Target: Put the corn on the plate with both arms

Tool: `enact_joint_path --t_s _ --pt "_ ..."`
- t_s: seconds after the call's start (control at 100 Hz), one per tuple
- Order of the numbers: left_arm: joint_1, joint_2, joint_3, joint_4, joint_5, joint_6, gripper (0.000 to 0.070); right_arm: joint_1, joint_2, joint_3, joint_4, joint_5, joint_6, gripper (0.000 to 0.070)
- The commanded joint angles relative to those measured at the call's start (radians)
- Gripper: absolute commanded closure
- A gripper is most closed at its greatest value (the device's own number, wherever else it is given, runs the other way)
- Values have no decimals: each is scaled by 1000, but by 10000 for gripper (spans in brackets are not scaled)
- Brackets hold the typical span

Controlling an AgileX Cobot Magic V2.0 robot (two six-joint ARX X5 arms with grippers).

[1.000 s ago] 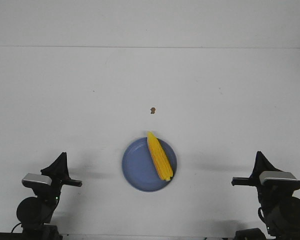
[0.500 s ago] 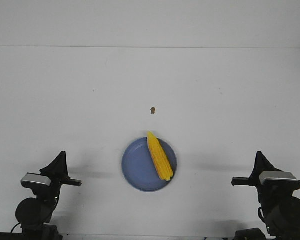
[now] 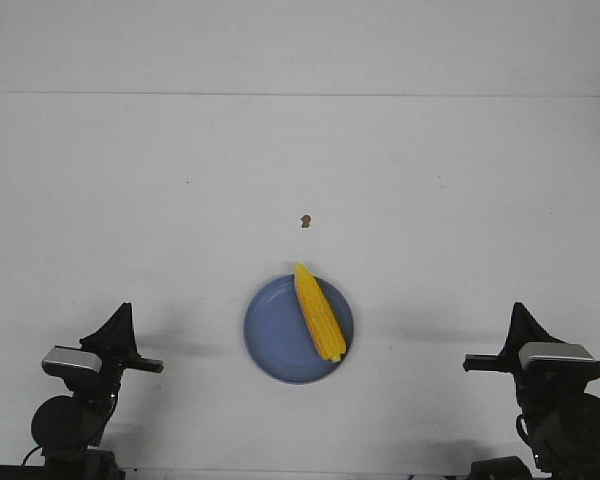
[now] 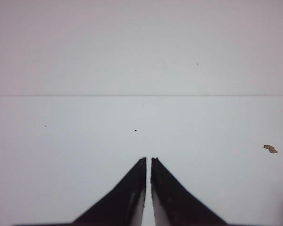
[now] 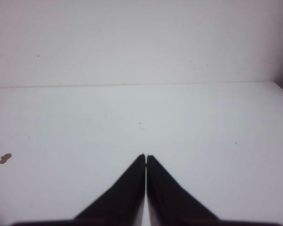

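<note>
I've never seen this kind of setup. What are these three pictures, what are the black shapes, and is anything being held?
This is a two-armed robot at a white table. The front view looks forward over the table: the left arm and right arm sit at the near corners. Between them a blue plate holds a yellow corn, lying along its right side with the tip over the far rim. A small brown speck lies beyond it. The other two pictures come from cameras on each wrist; the black wedges are the left gripper and right gripper, both shut and holding nothing.
</note>
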Motion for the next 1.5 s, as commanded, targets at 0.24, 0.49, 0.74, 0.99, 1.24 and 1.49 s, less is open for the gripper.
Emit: enact_joint_path --t_s 0.24,0.49,0.74,0.99,1.24,1.49 --pt "0 -2 -20 9 -2 12 685 -54 -48 -46 81 -7 -1 691" --pt "0 -2 -20 10 -2 12 685 -114 -186 -234 276 -76 -3 691" --pt "0 -2 -20 10 -2 12 685 -118 -258 -380 363 -84 -8 691" --pt "0 -2 -20 6 -2 13 685 -118 -258 -480 457 -109 -11 691" --pt "0 -2 -20 3 -2 12 685 -116 -258 -567 552 -127 -7 691" --pt "0 -2 -20 3 -2 12 685 -116 -258 -592 602 -134 -7 691"
